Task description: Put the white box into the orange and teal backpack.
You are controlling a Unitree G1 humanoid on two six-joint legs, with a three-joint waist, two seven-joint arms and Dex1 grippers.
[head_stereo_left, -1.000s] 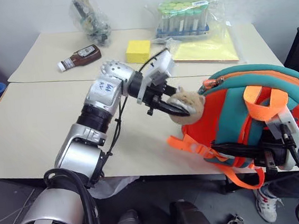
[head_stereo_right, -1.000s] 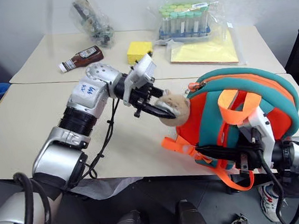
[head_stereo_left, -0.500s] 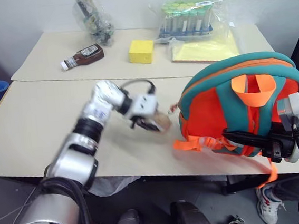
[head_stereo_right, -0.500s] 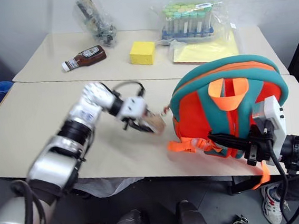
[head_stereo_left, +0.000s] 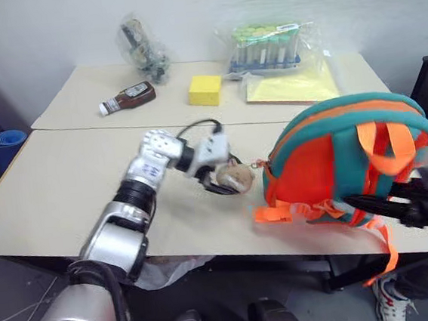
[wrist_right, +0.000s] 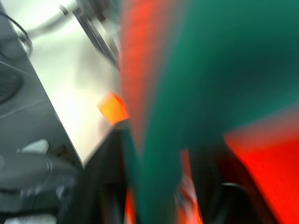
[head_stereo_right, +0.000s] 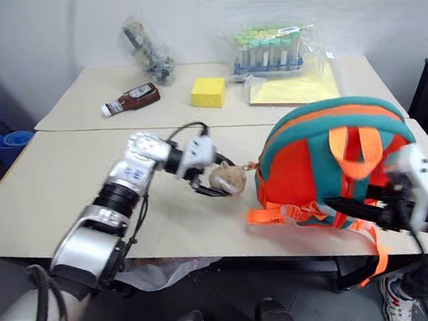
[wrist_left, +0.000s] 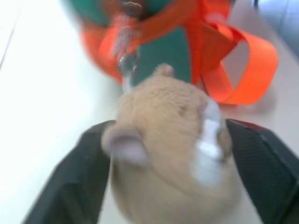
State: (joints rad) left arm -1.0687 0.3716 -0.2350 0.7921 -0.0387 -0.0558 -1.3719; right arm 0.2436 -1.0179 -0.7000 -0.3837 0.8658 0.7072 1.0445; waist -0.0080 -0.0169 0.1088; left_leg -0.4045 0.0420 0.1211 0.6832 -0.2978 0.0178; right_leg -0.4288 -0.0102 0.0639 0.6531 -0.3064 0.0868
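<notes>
Tan plush animal charm (wrist_left: pixel 173 154) close up, sitting between two black fingers (wrist_left: pixel 74 182) of the left gripper (wrist_left: pixel 170 175), one finger on each side, flanks of the plush just beside or touching the inner faces; contact itself too blurred to confirm. White stripe down the face, small pale ear toward one finger. Short metal chain (wrist_left: pixel 125 60) running from the top of the charm up to the orange and teal backpack (wrist_left: pixel 173 44) beyond. Backpack blurred: orange body, teal panel directly behind the charm. Orange strap loop (wrist_left: pixel 247 70) lying on the pale tabletop (wrist_left: pixel 42 93) beside the charm.
</notes>
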